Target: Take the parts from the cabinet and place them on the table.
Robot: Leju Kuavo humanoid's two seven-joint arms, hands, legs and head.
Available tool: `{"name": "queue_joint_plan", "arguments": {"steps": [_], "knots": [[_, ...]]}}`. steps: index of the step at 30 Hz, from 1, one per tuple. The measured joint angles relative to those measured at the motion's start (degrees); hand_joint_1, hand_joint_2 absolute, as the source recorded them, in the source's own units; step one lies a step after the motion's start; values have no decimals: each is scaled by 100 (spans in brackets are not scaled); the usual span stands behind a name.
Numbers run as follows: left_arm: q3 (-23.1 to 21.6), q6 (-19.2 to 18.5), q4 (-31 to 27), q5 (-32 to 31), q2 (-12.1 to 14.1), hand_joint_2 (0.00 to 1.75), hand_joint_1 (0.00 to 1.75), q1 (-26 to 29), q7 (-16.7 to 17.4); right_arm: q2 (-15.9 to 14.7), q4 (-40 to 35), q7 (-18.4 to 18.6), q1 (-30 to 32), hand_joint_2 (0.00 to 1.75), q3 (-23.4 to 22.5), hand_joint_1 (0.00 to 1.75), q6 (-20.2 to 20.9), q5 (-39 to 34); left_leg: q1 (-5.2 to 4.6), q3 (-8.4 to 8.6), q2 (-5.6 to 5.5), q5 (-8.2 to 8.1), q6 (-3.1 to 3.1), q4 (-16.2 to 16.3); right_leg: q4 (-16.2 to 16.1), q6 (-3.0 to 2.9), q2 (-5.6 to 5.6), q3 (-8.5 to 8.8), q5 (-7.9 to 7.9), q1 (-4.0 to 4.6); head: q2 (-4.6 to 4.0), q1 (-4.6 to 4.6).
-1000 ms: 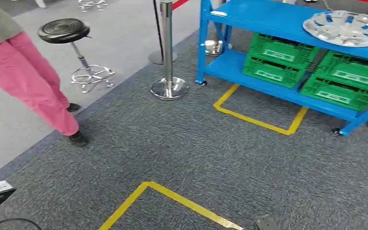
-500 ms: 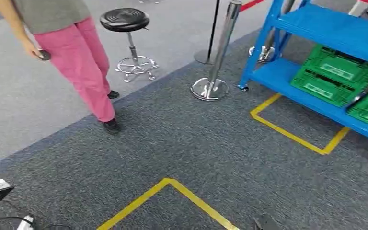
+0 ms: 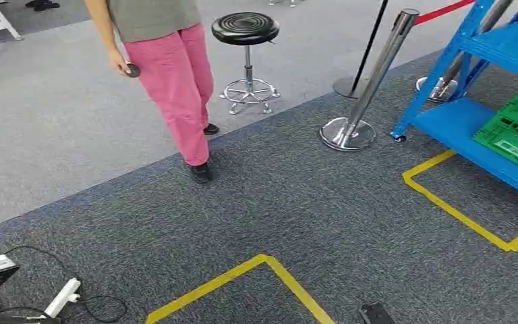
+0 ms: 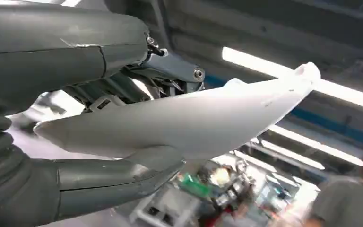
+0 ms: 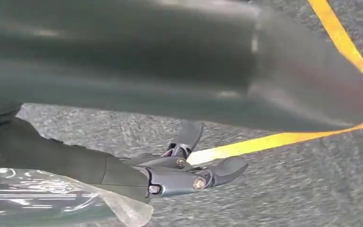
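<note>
Your view has swung left since a second ago: the blue cabinet (image 3: 506, 74) now sits at the right edge, and the person in pink trousers (image 3: 175, 88) is in the upper middle by the black stool (image 3: 245, 30). Your left hand (image 4: 118, 142) is clamped on a long white part (image 4: 184, 120), thumb under, fingers over, near its middle. It looks like a thin, stiff, light shell, smooth and likely slippery, so keep that mid-length hold. Your right hand (image 5: 189, 175) hangs over the carpet beside a large dark piece (image 5: 170, 61) and clear wrapping (image 5: 52, 198); whether it grips either, you can't tell.
</note>
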Motion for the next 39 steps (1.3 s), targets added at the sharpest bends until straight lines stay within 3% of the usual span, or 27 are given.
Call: {"name": "queue_joint_plan", "arguments": {"steps": [2, 3, 5, 6, 7, 8, 9, 12, 14, 15, 17, 18, 20, 22, 23, 25, 27, 28, 29, 30, 32, 33, 35, 36, 37, 38, 39], "knots": [[-4, 0, 2, 0, -7, 175, 175, 25, 0, 0, 0, 2, 25, 0, 2, 0, -4, 11, 83, -388, 127, -268, -79, 767, 2, 10, -190, 38, -51, -3, 0, 0], [-2, -2, 4, 0, -7, 175, 175, 27, 0, 0, 0, 7, 36, 0, 2, 0, -11, 26, 128, -429, 148, -218, -113, 828, 3, 31, -277, 61, -73, -11, 0, 0], [4, -2, 2, 4, -11, 175, 175, 27, -20, 0, 0, 13, 33, 0, -9, 0, -11, 61, 201, -177, 209, 168, -180, 320, 6, 90, -436, 127, -128, -38, 0, 2], [11, -2, 2, 13, -11, 175, 175, 27, -35, 0, 0, 24, 33, 0, -28, 0, -11, 81, 227, 91, 321, 429, -216, -181, 16, 128, -509, 176, -170, -61, 0, 2], [20, -2, 2, 22, -13, 175, 175, 24, -46, 0, 0, 31, 35, 0, -44, 0, -11, 101, 239, 307, 588, 554, -265, -611, 31, 191, -571, 223, -221, -60, 0, -7], [22, -2, 4, 43, -22, 175, 175, 7, -57, -24, 2, 50, 38, 0, -55, 0, -11, 109, 128, 352, 771, 445, -253, -690, 55, 261, -628, 160, -277, -6, 0, -42], [35, -2, 2, 48, -22, 175, 175, 14, -74, -24, -2, 55, 33, 0, -55, 0, -9, 131, 151, 336, 666, 426, -109, -683, 52, 280, -686, 192, -311, 1, 2, -18], [68, -2, 0, 57, -28, 175, 175, 56, -85, -22, -2, 66, 22, 0, -100, 0, -9, 140, 122, 314, 437, 404, 31, -678, 16, 334, -903, 339, -355, -27, 0, 11], [77, 0, -4, 55, -28, 175, 175, 45, -90, -22, -7, 66, 9, 0, -109, 0, -2, 149, 125, 323, 320, 411, 132, -690, 356, 341, -299, 165, -618, -74, 0, 31], [77, 0, -4, 57, -31, 175, 175, 38, -94, -22, -9, 66, 13, 0, -109, 0, -2, 149, 111, 322, 246, 405, 165, -691, 852, 322, -153, -87, -858, -65, 0, 48], [77, -2, -4, 55, -39, 175, 175, 46, -105, -22, -9, 68, 38, 0, -109, 0, -2, 144, 72, 324, 92, 391, 199, -689, 1824, 281, -85, -643, -1171, -33, 0, 59], [77, 0, -2, 57, -46, 175, 175, 46, -107, -22, -9, 70, 53, 0, -107, 0, -2, 144, 50, 330, 0, 387, 211, -688, 2047, 245, -78, -834, -1149, -13, 0, 52], [79, 0, -2, 57, -59, 175, 175, 46, -125, -20, -9, 70, 63, 0, -109, 0, -2, 148, 16, 367, -189, 378, 223, -688, 1617, 152, -52, -776, -677, 26, 0, 52], [92, 0, -2, 59, -63, 175, 175, 46, -129, -22, -9, 70, 60, 0, -120, 0, -2, 153, 8, 421, -346, 359, 225, -688, 605, 56, 218, -399, -54, 67, 0, 55], [96, 0, -2, 61, -68, 175, 175, 43, -129, -26, -7, 70, 68, 0, -122, 0, -2, 160, 2, 411, -407, 353, 217, -685, 399, 20, 510, -316, -43, 73, 0, 42], [99, -2, -2, 66, -66, 175, 175, 44, -129, -26, -9, 77, 57, 0, -129, 0, 2, 166, 29, 358, -556, 374, 155, -679, 245, 74, 432, -209, -75, 62, 0, 57], [114, -2, -2, 66, -63, 175, 175, 76, -129, -26, -11, 81, 48, 0, -142, 0, 7, 177, 52, 347, -720, 418, 67, -734, 193, 43, 296, -167, -47, 72, 0, 55], [120, -2, -2, 64, -63, 175, 175, 83, -129, -24, -13, 81, 46, 0, -151, 0, 15, 177, 49, 353, -599, 376, 66, -679, 91, 30, 208, -115, 1, 26, 0, 50], [133, 0, -2, 64, -55, 175, 175, 72, -127, -24, -15, 79, 52, 0, -157, 0, 20, 190, 8, 296, -234, 267, 35, -553, 44, 11, 141, -69, 6, 39, 0, 29], [144, 0, -2, 63, -44, 175, 175, 45, -112, -24, -15, 79, 60, 0, -160, 0, 26, 192, 12, 132, -14, 42, -9, -210, 36, -5, 45, -46, 4, 49, 0, 26], [140, -2, 2, 59, -24, 175, 175, 57, -39, -24, -15, 90, 85, 0, -162, 0, 46, 194, 52, -286, 123, -327, -72, 642, 37, -28, -136, -34, -23, 56, 0, 26], [136, -2, 7, 57, -17, 175, 175, 62, -15, -24, -15, 96, 89, 0, -164, 0, 52, 194, 73, -407, 134, -367, -98, 867, 38, -26, -222, -34, -37, 56, 0, 26], [133, -2, 7, 55, 2, 175, 175, 62, 24, -24, -15, 103, 83, 0, -177, 0, 59, 201, 106, -272, 171, -85, -135, 594, 40, -7, -382, -10, -65, 52, 0, 24], [133, -2, 7, 55, 20, 175, 175, 62, 42, -22, -15, 103, 81, 0, -181, 0, 61, 203, 112, -28, 231, 173, -143, 136, 40, 11, -452, 19, -88, 49, 0, 22], [133, -2, 7, 55, 39, 175, 175, 61, 52, -22, -15, 105, 82, 0, -186, 0, 63, 205, 112, 272, 387, 414, -140, -401, 40, 35, -523, 64, -116, 47, 0, 22], [133, -2, 9, 52, 46, 175, 175, 53, 57, -24, -15, 105, 84, 0, -188, 0, 63, 205, 66, 456, 733, 387, -128, -729, 41, 75, -582, 96, -144, 70, 0, 22], [127, -2, 7, 50, 48, 175, 175, 42, 68, -22, -15, 105, 74, 0, -190, 0, 63, 208, 41, 463, 711, 387, -36, -785, 60, 114, -634, 92, -177, 109, 0, 24]]}}
